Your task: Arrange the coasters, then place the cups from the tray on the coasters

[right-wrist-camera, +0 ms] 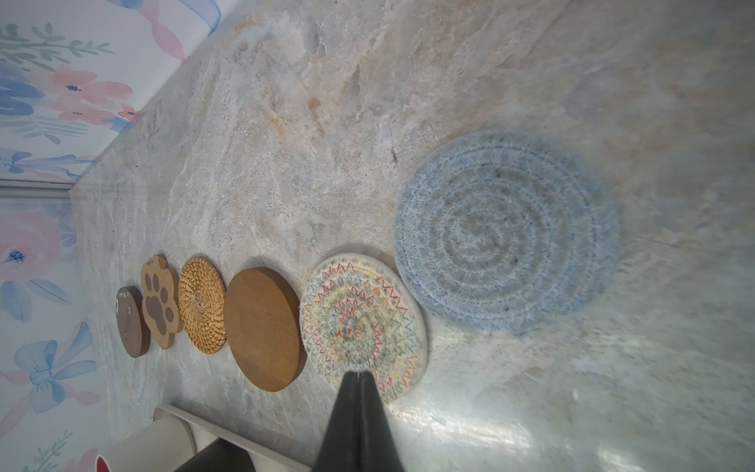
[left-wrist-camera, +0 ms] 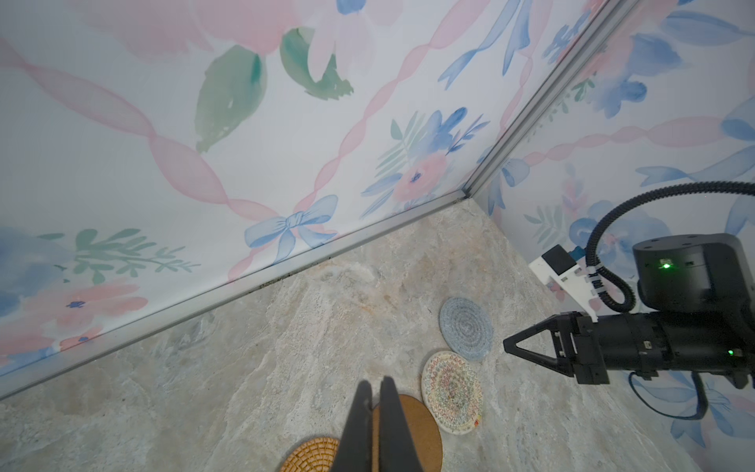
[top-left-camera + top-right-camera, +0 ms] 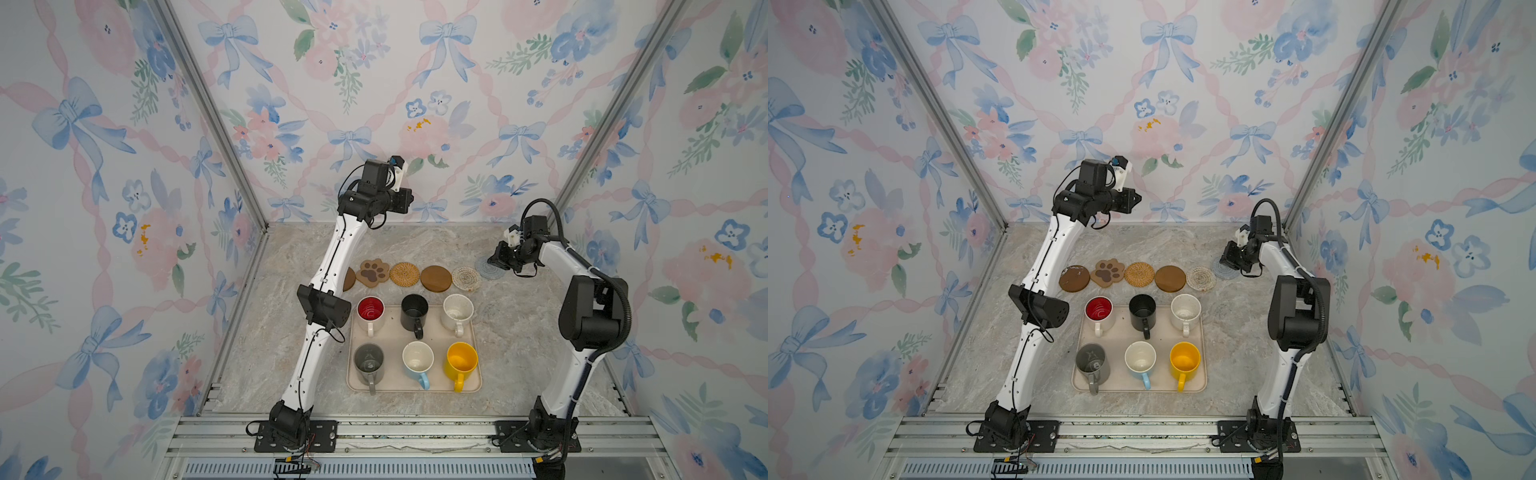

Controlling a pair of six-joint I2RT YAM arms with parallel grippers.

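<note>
Right gripper (image 1: 358, 376), fingers clenched on nothing, hovers just beside the pale blue-grey coaster (image 1: 506, 229), which ends the coaster row (image 3: 436, 279) slightly out of line, probably awaiting a nudge. Left gripper (image 2: 376, 386), likewise clenched and empty, hangs high, clear. Six cups (image 3: 414, 311) stand on the tray (image 3: 390, 332).

Lighting: bright, even, diffuse; shadows faint and soft-edged. Glare: white sheen on marble tabletop (image 1: 490, 433), right wrist view. Blur: pale blue-grey coaster (image 1: 506, 231) soft there. Both top views: sharp throughout.
</note>
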